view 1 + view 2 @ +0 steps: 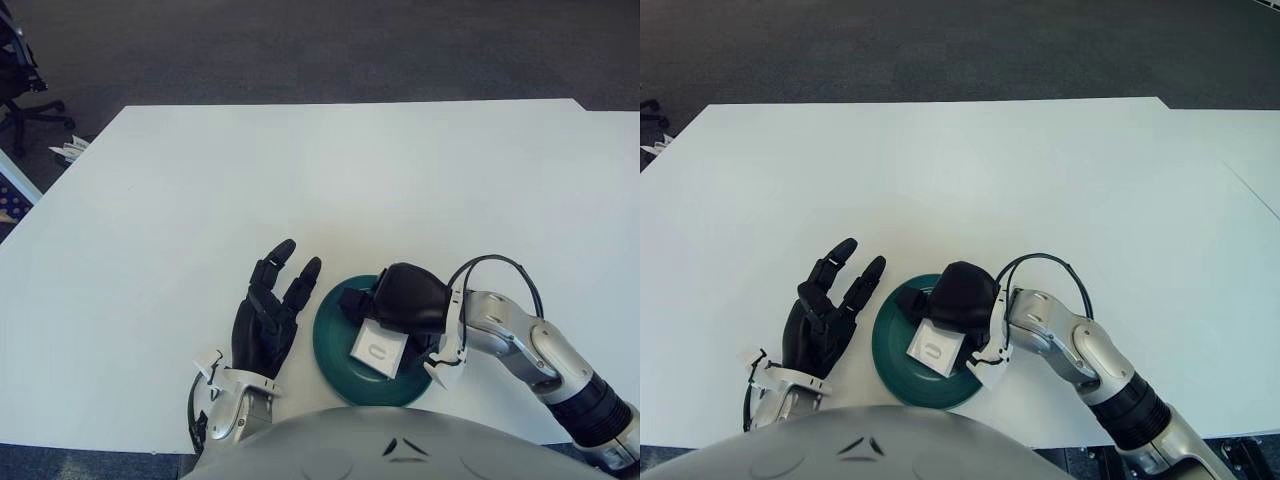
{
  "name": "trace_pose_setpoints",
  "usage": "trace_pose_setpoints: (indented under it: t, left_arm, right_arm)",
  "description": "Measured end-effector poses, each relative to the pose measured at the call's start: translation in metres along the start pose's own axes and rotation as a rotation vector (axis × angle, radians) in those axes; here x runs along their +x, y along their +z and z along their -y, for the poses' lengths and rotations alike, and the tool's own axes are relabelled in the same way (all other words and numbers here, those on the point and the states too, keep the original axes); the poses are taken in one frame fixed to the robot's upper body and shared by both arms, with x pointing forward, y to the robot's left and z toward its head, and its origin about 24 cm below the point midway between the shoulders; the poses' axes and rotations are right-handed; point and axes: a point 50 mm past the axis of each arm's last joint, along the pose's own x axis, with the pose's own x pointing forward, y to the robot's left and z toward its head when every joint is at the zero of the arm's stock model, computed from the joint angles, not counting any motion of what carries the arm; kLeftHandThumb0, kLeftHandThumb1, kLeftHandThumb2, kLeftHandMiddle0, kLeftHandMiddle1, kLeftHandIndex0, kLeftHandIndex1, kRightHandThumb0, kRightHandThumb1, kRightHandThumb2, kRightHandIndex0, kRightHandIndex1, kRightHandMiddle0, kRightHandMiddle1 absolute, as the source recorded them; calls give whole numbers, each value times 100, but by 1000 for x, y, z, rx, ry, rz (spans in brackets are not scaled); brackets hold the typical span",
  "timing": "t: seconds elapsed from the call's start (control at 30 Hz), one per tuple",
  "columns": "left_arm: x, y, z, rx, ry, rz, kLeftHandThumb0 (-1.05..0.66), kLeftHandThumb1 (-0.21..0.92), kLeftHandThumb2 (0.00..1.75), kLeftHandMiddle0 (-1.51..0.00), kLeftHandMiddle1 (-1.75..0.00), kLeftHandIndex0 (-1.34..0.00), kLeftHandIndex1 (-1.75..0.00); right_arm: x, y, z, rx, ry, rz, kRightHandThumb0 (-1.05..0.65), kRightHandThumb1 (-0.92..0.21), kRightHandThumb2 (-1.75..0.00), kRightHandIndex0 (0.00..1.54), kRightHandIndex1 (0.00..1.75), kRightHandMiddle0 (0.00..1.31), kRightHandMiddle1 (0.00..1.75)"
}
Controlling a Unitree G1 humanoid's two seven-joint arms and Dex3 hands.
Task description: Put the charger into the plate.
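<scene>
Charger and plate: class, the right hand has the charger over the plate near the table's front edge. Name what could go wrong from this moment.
1. The right hand grips the charger low over the plate; if the fingers catch on release, the charger may tip out.
2. The plate sits near the table front edge, so a push might slide it off.
3. The open left hand lies beside the plate; a shifted plate could bump it.
</scene>
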Motion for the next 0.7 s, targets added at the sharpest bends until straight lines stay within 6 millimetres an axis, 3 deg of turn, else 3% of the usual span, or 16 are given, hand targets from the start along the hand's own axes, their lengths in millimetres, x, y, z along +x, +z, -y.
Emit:
trace_pose_setpoints:
  t: [0.2, 0.33, 0.4, 0.43, 0.5, 0.57, 0.6, 0.7]
  left_arm:
    - [0, 0, 0, -1, 0, 0, -100, 92, 98, -61, -2, -9, -94]
    - [0, 0, 0, -2, 2, -1, -100, 92, 98, -61, -2, -9, -95]
    - [0, 0, 1, -2, 3, -1, -100, 92, 97, -61, -2, -9, -95]
    - [0, 0, 1, -2, 4, -1, -100, 92, 97, -61, -2, -9, -95]
    - [0, 0, 0, -1, 4, -1, -100, 92, 98, -59, -1, -7, -94]
    - [0, 0, 0, 2, 5, -1, -99, 92, 99, -57, 0, -6, -93]
    - [0, 0, 0, 4, 6, -2, -99, 92, 99, -56, 0, -6, -93]
    - [0, 0, 0, 9, 7, -2, -99, 92, 100, -54, 0, -5, -92]
  right_arm:
    - [-1, -1, 1, -16, 15, 12, -39, -67, -86, 89, 175, 36, 174]
    - [-1, -3, 3, -38, 21, 21, -37, -82, -66, 79, 175, 27, 174]
    - [0, -4, 4, -43, 21, 21, -59, -88, -72, 43, 175, 21, 161]
    - [0, -5, 4, -44, 20, 22, -64, -89, -75, 36, 159, 18, 157]
    - [0, -5, 3, -47, 15, 28, -81, -91, -83, 27, 88, 7, 110]
    - [-1, -6, 2, -46, 10, 36, -88, -91, -88, 24, 49, 4, 85]
    - [-2, -6, 2, -41, 6, 42, -91, -92, -90, 23, 34, 2, 75]
    - [-8, -8, 5, -39, -14, 55, -96, -92, -95, 16, 12, 1, 53]
